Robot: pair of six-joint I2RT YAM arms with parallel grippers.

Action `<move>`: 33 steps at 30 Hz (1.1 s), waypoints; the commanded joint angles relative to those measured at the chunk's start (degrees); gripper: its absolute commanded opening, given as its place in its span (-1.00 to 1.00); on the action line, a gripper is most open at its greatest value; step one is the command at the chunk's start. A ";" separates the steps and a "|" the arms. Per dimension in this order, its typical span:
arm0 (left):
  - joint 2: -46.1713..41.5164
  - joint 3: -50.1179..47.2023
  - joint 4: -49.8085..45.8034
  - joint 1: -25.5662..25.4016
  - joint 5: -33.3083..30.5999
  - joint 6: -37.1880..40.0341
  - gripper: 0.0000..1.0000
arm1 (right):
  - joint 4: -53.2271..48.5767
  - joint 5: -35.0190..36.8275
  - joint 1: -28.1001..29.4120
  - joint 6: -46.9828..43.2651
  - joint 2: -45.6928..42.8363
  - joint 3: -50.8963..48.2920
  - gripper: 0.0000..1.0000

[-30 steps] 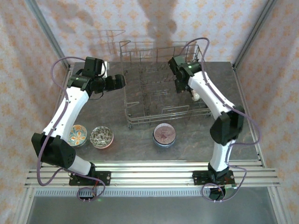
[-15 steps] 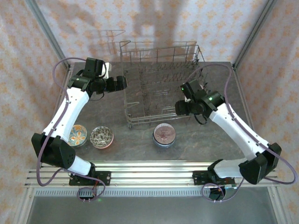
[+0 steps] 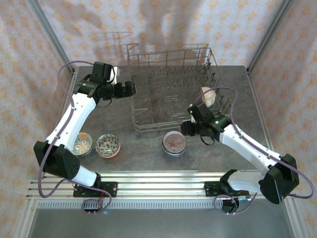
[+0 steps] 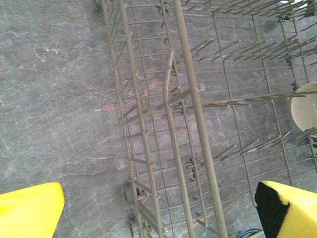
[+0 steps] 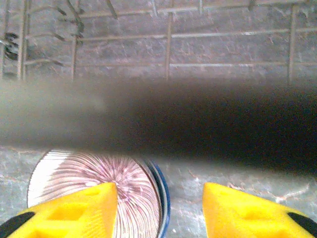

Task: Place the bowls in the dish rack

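From above, the striped bowl [image 3: 174, 143] sits on the table just before the rack [image 3: 153, 128]. The right gripper [image 3: 185, 128] hovers just beside it on its far right side, much nearer than the left gripper [image 3: 131, 88] at the rack's left wall. A cream bowl [image 3: 208, 96] stands in the rack.

At the left wrist, the fingers [image 4: 29, 210] are wide apart over that wall.

At the right wrist, the fingers [image 5: 247, 210] are spread. The bowl lies toward the view's left, partly under that side's finger, so I judge a leftward shift and descent come next
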 commanded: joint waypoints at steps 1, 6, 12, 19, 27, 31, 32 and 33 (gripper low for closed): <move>-0.94 1.68 -1.15 -0.50 -2.78 -0.32 0.98 | 1.83 -4.30 1.10 0.80 2.38 -3.50 -0.05; -1.12 2.21 -1.53 -0.49 -3.50 -0.42 0.98 | 4.53 -3.86 1.12 0.20 -0.01 -5.18 -0.06; -1.05 2.12 -1.66 -0.51 -3.48 -0.57 0.98 | 1.90 -0.77 1.22 -0.65 -7.14 -4.67 -0.06; -0.28 2.03 -1.01 -1.15 -2.68 -0.96 0.99 | -1.97 -0.19 1.12 1.73 -11.14 -8.05 -0.07; 2.71 3.15 -0.80 -1.91 -1.35 -0.62 0.98 | 0.01 -0.53 1.15 3.63 -12.81 -11.96 -0.15; 5.86 5.49 -0.93 -2.35 -0.17 -0.20 0.97 | 2.29 -0.07 1.21 4.11 -10.75 -11.32 -0.15; 6.71 6.07 -0.83 -2.40 0.13 0.00 0.95 | 2.82 -0.18 1.17 4.18 -10.27 -11.12 -0.15; 7.89 6.99 -0.90 -2.48 0.37 0.13 0.92 | 3.43 -0.10 1.16 4.54 -9.48 -10.87 -0.15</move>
